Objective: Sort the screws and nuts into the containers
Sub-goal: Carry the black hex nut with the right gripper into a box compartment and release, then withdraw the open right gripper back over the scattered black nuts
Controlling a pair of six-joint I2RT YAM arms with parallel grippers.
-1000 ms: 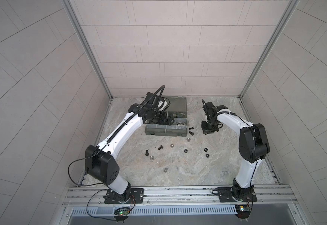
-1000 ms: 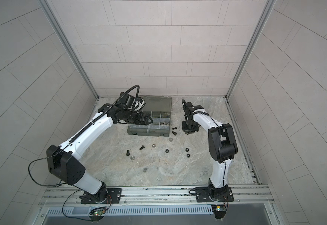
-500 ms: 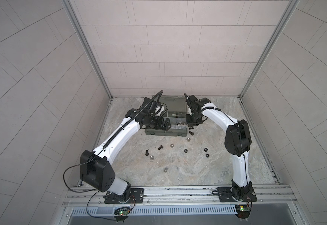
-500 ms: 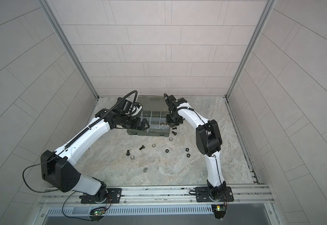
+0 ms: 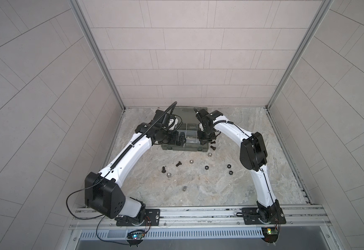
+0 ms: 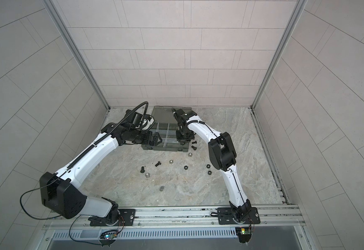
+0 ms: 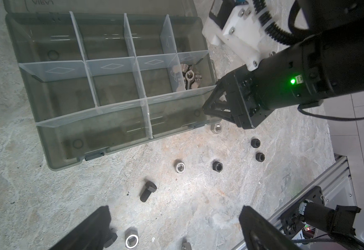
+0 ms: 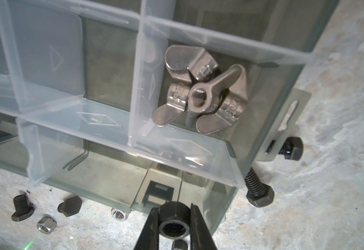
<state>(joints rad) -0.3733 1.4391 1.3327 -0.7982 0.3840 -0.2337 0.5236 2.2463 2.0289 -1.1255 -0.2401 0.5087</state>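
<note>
The containers are the cells of a grey-green organizer case (image 5: 185, 147) (image 6: 166, 148) at the back of the table. My right gripper (image 8: 174, 207) is shut on a black hex nut (image 8: 172, 213), held just above the case's front right corner (image 7: 198, 124). My left gripper (image 7: 174, 211) (image 5: 181, 139) hangs open over the table by the case's left front, holding nothing. Silver wing nuts (image 8: 200, 91) (image 7: 187, 78) lie in one right-hand cell. Black screws (image 5: 178, 163) (image 5: 163, 169) and loose nuts (image 5: 206, 167) (image 5: 191, 161) lie on the table in front.
Two more screws (image 8: 258, 190) (image 8: 289, 149) lie against the case's right side. Silver nuts (image 5: 209, 154) (image 5: 169, 174) (image 5: 184, 189) and black nuts (image 5: 228, 166) (image 5: 231, 172) are scattered on the marble. The open lid (image 5: 187, 111) lies behind the case. Tiled walls enclose three sides.
My right gripper has swung left from the table beside the case to the case's right front, carrying the black nut. My left gripper has drawn toward the case's front left, still open.
</note>
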